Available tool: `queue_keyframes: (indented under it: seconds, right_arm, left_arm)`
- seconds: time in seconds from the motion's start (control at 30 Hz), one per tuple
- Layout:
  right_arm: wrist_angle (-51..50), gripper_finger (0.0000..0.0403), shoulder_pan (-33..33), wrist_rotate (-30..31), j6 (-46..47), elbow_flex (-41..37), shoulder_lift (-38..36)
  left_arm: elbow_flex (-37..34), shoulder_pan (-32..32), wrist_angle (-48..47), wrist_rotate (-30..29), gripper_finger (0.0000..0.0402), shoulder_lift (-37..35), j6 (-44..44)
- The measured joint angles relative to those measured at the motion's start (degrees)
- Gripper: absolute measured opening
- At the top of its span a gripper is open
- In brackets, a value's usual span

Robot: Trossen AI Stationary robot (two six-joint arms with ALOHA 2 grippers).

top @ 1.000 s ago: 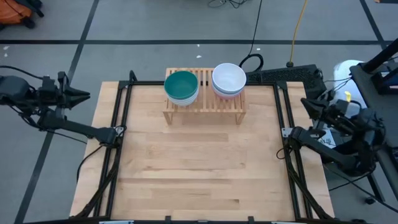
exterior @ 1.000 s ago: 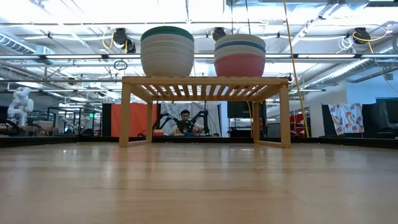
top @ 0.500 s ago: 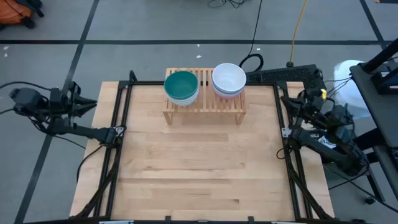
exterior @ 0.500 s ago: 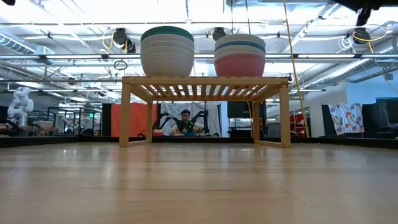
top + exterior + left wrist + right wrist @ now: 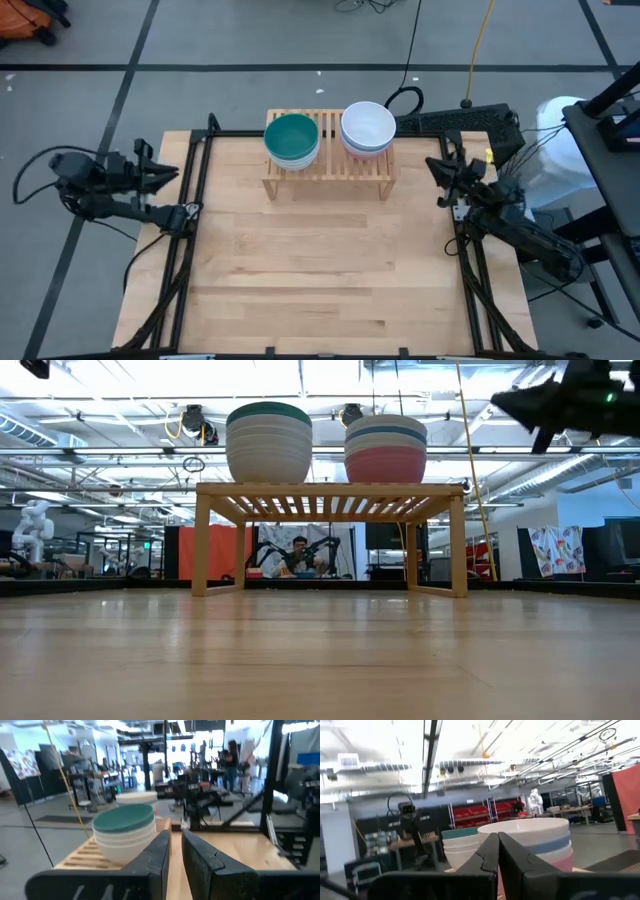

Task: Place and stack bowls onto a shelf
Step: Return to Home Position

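Note:
The light wood shelf stands on its short legs near the table's far edge. Two stacks of bowls sit on its slats. The left stack is white bowls with a teal one on top. The right stack has pink at the bottom, then blue, then white. My left gripper is part open and hovers over the table's left edge, pointing at the shelf. My right gripper is shut and hovers over the right edge, raised and pointing at the shelf.
Black frame rails run along the table's left and right sides. A dark strip and cables lie behind the far edge. Bare tabletop stretches in front of the shelf. A person sits far behind the shelf.
Both arms have swung in from outside the table. The left gripper has moved toward the table's left edge. The right gripper has turned and moved toward the shelf, coming into the low view at upper right. The bowls and shelf have stayed put.

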Motion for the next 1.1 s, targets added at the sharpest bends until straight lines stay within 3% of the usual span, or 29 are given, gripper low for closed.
queue_keyframes:
  seconds: [0.2, 0.47, 1.1]
  right_arm:
    - [12.5, 0.0, 0.0, -0.5, 3.6, -8.5, 0.2]
    - [9.7, 0.0, 0.0, -1.2, 2.9, -8.2, 0.6]
    - [-0.8, 0.0, 0.0, -3.2, -3.2, -8.3, 0.7]
  left_arm:
    - [-6.7, 0.0, 8.1, -0.8, 0.0056, 0.0, 1.5]
    - [-16.5, 0.0, 17.1, -5.5, 0.0056, 0.0, 0.6]
    - [-36.8, 0.1, 34.5, -5.6, 0.0056, 0.0, 1.1]
